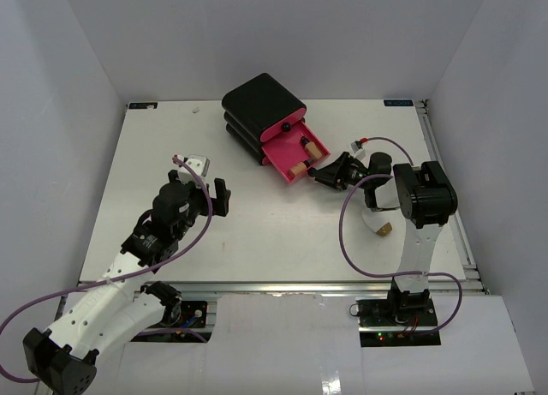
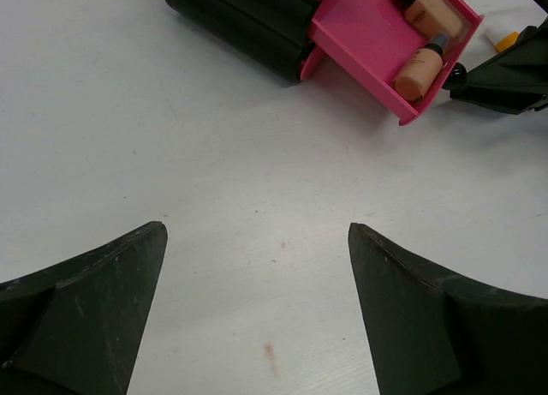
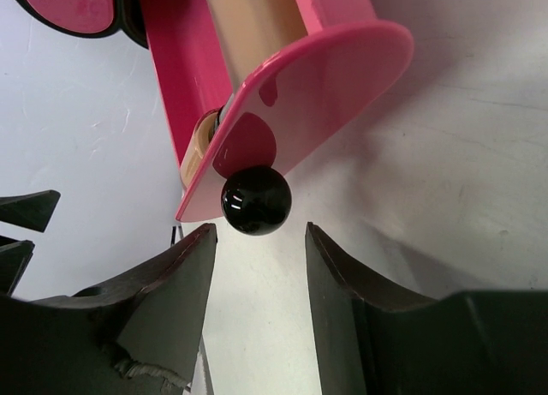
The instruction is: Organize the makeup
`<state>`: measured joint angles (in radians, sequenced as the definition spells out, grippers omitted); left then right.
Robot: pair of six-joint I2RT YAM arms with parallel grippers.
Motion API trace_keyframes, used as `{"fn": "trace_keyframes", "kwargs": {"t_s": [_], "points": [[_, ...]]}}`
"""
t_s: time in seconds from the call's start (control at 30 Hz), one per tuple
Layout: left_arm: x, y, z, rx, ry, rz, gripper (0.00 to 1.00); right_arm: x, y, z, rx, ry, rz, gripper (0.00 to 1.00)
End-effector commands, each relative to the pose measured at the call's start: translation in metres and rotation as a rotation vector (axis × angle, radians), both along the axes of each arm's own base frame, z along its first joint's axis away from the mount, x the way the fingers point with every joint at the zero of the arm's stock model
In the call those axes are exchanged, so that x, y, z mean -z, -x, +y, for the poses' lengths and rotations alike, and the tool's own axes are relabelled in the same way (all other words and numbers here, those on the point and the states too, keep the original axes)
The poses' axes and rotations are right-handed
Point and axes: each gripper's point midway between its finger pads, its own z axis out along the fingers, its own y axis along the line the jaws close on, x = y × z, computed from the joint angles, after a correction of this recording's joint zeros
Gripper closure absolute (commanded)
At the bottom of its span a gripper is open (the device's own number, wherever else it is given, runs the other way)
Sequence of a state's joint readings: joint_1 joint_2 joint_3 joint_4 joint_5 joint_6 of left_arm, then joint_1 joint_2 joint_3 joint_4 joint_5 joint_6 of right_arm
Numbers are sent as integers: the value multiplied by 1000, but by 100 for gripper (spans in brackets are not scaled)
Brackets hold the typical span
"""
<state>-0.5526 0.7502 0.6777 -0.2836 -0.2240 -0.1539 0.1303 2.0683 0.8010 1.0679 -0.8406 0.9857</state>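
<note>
The black box [image 1: 259, 103] has its middle pink drawer [image 1: 301, 159] pulled open, with two tan bottles [image 2: 423, 62] with dark caps lying inside. My right gripper [image 3: 259, 237] is open, and the drawer's black knob [image 3: 256, 200] sits just beyond its fingertips, apart from both. In the top view the right gripper [image 1: 319, 174] is at the drawer's front right corner. An orange tube with a white cap [image 1: 359, 145] lies behind the right arm. A white oval tube with a tan end [image 1: 382, 228] lies by the right arm's wrist. My left gripper [image 2: 257, 234] is open and empty over bare table.
The box stands at the back middle of the white table [image 1: 257, 232], with one shut drawer above the open one and one below. A faint reddish mark [image 2: 271, 356] is on the table below the left gripper. Grey walls enclose three sides.
</note>
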Motion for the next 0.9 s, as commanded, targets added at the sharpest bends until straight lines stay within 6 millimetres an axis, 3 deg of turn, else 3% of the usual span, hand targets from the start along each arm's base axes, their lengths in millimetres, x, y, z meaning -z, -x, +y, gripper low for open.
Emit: {"fn": "trace_keyframes", "kwargs": {"t_s": [0.0, 0.63, 0.87], "points": [[-1, -1, -1, 7, 5, -11, 2, -17, -16, 6, -7, -24, -78, 48], [-2, -1, -1, 6, 5, -11, 2, -19, -20, 14, -28, -28, -78, 61], [-1, -1, -1, 6, 3, -8, 2, -40, -21, 15, -29, -46, -129, 63]]}}
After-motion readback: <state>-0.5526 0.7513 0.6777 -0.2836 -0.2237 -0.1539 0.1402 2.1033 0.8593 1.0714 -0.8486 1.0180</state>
